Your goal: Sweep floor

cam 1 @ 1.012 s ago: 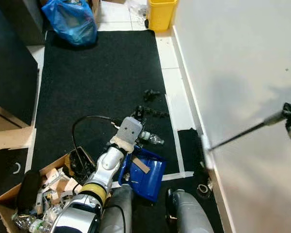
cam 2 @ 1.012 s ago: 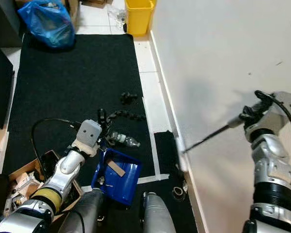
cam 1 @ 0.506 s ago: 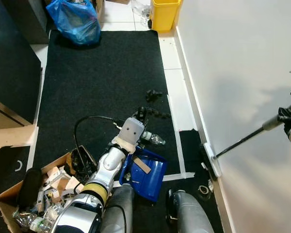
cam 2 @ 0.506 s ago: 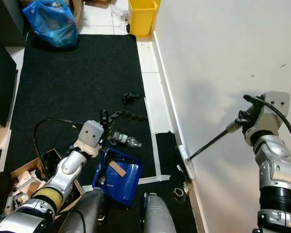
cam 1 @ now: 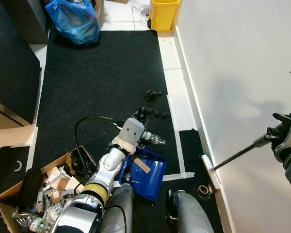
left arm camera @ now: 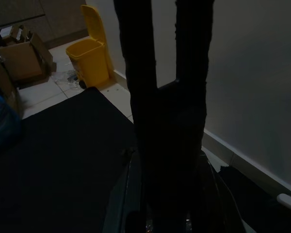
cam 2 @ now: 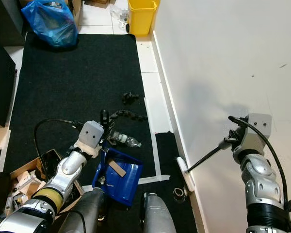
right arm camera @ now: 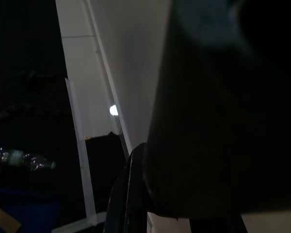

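Broom [cam 2: 202, 159] handle runs down from the right gripper [cam 2: 231, 139], which is clamped on its upper end, to a white head [cam 2: 186, 174] resting on the floor against the base of the wall [cam 2: 223, 63]. Over the black mat [cam 1: 97, 82], the left gripper [cam 1: 140, 116] reaches forward over a blue dustpan [cam 1: 144, 172] holding a scrap of cardboard [cam 1: 140, 165], near a plastic bottle [cam 1: 154, 139]; its fingers look closed around the dustpan's handle, though the wrist view is too dark to be sure.
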Tool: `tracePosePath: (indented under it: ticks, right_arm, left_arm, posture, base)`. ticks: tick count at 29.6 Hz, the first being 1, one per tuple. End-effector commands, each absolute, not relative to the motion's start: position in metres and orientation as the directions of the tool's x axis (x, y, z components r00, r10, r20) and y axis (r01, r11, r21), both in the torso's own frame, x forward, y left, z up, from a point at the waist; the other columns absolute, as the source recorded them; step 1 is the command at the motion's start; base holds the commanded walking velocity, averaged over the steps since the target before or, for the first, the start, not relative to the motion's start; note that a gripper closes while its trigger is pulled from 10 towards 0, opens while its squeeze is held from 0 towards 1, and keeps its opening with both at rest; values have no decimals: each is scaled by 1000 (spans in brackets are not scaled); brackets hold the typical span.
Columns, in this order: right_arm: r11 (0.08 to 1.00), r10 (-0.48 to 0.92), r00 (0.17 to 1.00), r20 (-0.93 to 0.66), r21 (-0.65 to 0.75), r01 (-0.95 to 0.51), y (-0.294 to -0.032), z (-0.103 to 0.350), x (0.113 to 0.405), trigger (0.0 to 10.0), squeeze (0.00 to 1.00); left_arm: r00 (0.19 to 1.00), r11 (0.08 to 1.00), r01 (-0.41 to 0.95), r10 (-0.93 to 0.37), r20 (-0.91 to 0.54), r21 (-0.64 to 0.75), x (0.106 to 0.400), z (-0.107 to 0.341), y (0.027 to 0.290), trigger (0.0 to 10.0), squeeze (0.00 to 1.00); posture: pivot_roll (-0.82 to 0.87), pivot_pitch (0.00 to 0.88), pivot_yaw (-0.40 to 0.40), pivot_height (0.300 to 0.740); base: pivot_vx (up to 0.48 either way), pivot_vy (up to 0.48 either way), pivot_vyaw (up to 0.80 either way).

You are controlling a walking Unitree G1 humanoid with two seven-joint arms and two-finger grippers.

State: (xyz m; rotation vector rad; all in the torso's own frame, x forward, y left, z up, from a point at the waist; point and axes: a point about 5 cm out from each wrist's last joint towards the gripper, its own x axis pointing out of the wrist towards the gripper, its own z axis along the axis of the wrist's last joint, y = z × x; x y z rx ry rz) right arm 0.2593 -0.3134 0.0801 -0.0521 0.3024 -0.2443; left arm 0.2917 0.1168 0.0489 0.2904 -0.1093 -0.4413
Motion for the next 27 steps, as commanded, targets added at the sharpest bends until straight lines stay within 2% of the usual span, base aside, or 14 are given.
tracePosePath:
  ticks: [1, 2, 3, 5, 7, 9, 11, 13, 21, 27]
  right_arm:
    - [955, -296, 882, -366, -95, 281, -319, 59, 242, 10000, 0]
    - [955, -296, 882, -366, -95, 281, -319, 59, 242, 10000, 0]
    - [960, -267, 892, -366, -21, 279, -313, 55, 242, 10000, 0]
    - [961, -247, 898, -364, 31, 276, -309, 53, 242, 10000, 0]
    - [920, -166, 925, -342, 284, 270, -294, 49, 244, 10000, 0]
    - [920, -166, 925, -342, 284, 270, -294, 49, 244, 10000, 0]
    - [843, -123, 944, -307, 470, 263, -286, 49, 245, 10000, 0]
    - [768, -109, 960, -259, 591, 247, -281, 53, 247, 10000, 0]
    - [727, -118, 971, -208, 648, 227, -284, 65, 254, 10000, 0]
    - [768, -178, 966, -186, 588, 254, -301, 78, 258, 10000, 0]
  left_arm:
    - [887, 850, 428, -460, 38, 308, 287, 46, 113, 10000, 0]
    - [887, 850, 428, -460, 38, 308, 287, 46, 113, 10000, 0]
    - [886, 849, 430, -462, 37, 308, 287, 46, 113, 10000, 0]
    - [885, 848, 431, -464, 36, 308, 287, 46, 112, 10000, 0]
    - [884, 847, 434, -467, 39, 308, 289, 47, 111, 10000, 0]
    - [884, 847, 434, -467, 39, 308, 289, 47, 111, 10000, 0]
    - [883, 847, 434, -468, 42, 308, 290, 48, 110, 10000, 0]
    - [883, 847, 433, -467, 42, 308, 290, 49, 110, 10000, 0]
    - [881, 844, 439, -472, 39, 308, 290, 48, 109, 10000, 0]
    - [881, 845, 438, -472, 43, 308, 292, 49, 107, 10000, 0]
  posture:
    - [-12, 230, -94, 740]
    - [-12, 230, -94, 740]
    - [-14, 228, -92, 740]
    - [-14, 228, -92, 740]
    - [-16, 226, -90, 740]
    - [-16, 226, -90, 740]
    - [-17, 225, -90, 740]
    - [-21, 224, -90, 740]
    - [-23, 212, -92, 740]
    - [-25, 199, -96, 740]
  base:
    - [0, 0, 0]
    - [0, 0, 0]
    - [0, 0, 0]
    - [0, 0, 0]
    - [0, 0, 0]
    - [0, 0, 0]
    - [0, 0, 0]
    - [0, 0, 0]
    - [0, 0, 0]
    - [0, 0, 0]
